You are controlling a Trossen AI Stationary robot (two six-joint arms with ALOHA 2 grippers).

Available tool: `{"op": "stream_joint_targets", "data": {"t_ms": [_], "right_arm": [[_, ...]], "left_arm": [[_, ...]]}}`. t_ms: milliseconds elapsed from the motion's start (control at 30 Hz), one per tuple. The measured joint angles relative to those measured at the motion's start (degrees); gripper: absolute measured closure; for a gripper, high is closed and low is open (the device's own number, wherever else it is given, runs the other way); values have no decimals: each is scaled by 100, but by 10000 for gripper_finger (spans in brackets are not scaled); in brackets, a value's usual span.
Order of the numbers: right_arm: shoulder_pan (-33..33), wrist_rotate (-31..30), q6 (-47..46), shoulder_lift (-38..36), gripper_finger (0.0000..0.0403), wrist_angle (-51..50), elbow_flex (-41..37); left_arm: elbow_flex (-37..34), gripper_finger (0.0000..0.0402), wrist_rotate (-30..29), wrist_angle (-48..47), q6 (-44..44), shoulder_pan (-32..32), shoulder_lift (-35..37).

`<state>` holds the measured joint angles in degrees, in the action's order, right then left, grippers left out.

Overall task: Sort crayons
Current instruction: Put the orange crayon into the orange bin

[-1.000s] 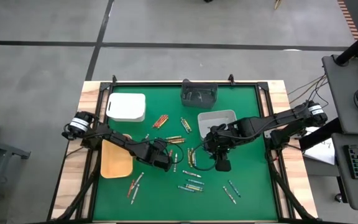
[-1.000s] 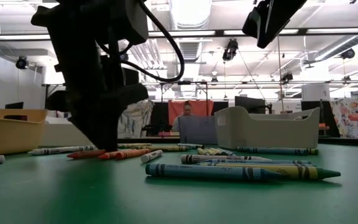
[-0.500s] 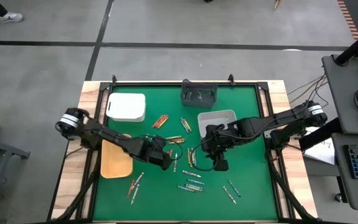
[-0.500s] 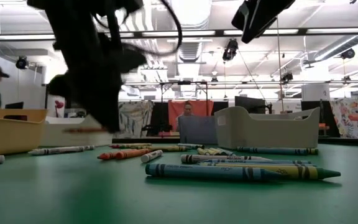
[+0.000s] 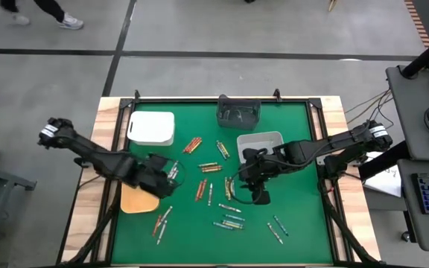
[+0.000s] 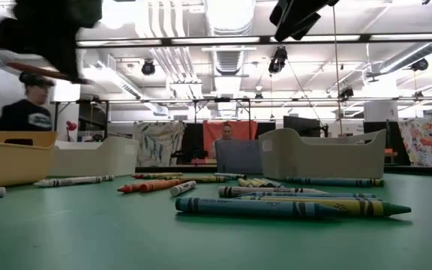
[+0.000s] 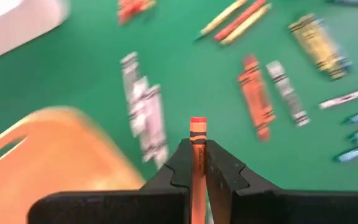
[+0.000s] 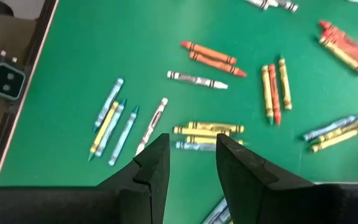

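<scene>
Your left tool (image 7: 197,163) is clamped on a red-orange crayon (image 7: 197,134), apparently above the tan tray (image 5: 136,198) at the tabletop's left. Centre it over the tray before releasing. The right tool (image 8: 191,158) waits, fingers apart, over the loose crayons (image 5: 228,217).

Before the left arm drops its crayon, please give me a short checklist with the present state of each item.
1. Left gripper shut on the red-orange crayon: ok.
2. Crayon lifted off the green mat: ok.
3. Left gripper fully above the orange tray: not ok, at its edge.
4. Orange tray has room: ok.
5. Right gripper open, empty, away from the left arm: ok.
</scene>
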<state>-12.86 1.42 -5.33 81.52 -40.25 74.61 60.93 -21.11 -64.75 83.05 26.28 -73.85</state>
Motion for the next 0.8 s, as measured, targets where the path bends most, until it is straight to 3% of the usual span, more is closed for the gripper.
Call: {"op": "stream_joint_targets", "data": {"t_ms": [133, 233, 567, 800], "right_arm": [[-2, -12, 1, 0, 284, 108, -2], [0, -12, 1, 2, 284, 270, -17], [-2, -12, 86, 2, 284, 380, -35], [0, -12, 86, 2, 284, 454, -39]], "left_arm": [[-26, 401, 197, -1225, 1375, 511, 142], [-137, 401, 217, -1638, 2206, 805, 158], [-1450, 402, 415, -1145, 3423, 959, 140], [-1974, 402, 418, -662, 3621, 955, 5]]}}
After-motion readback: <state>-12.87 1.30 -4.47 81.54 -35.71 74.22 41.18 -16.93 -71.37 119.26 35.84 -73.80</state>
